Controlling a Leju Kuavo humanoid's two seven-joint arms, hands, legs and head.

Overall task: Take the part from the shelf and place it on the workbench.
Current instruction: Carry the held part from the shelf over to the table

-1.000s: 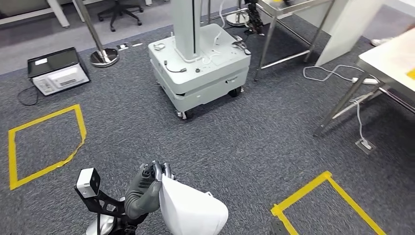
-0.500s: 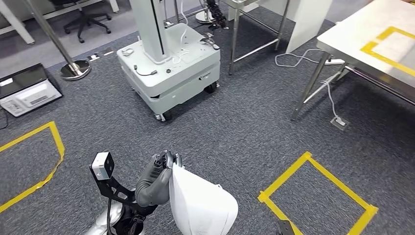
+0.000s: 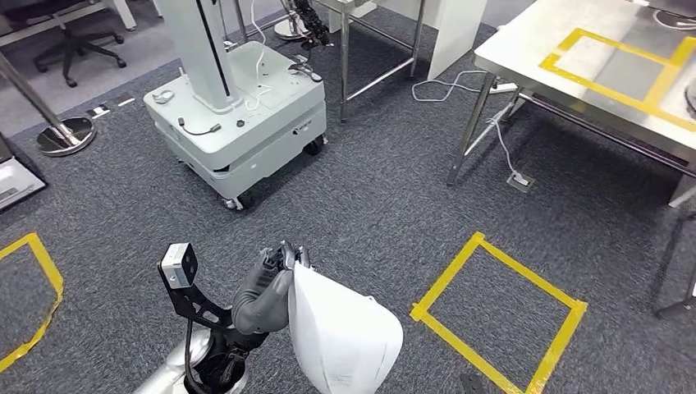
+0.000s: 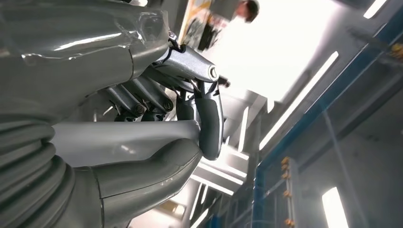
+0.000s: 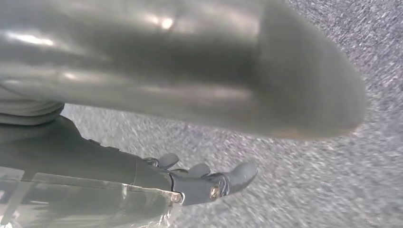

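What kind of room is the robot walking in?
Probably a robot lab or workshop: grey carpet marked with yellow tape squares, a steel workbench bearing the same tape, and a white wheeled machine base with cables on top.

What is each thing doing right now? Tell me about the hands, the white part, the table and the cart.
Left hand: raised, gripping the white part.
White part: held up off the floor.
Right hand: fingers out straight, holding nothing, above the carpet.
Workbench: standing, with a silver part on its yellow-taped top.
Wheeled cart: standing on the carpet.
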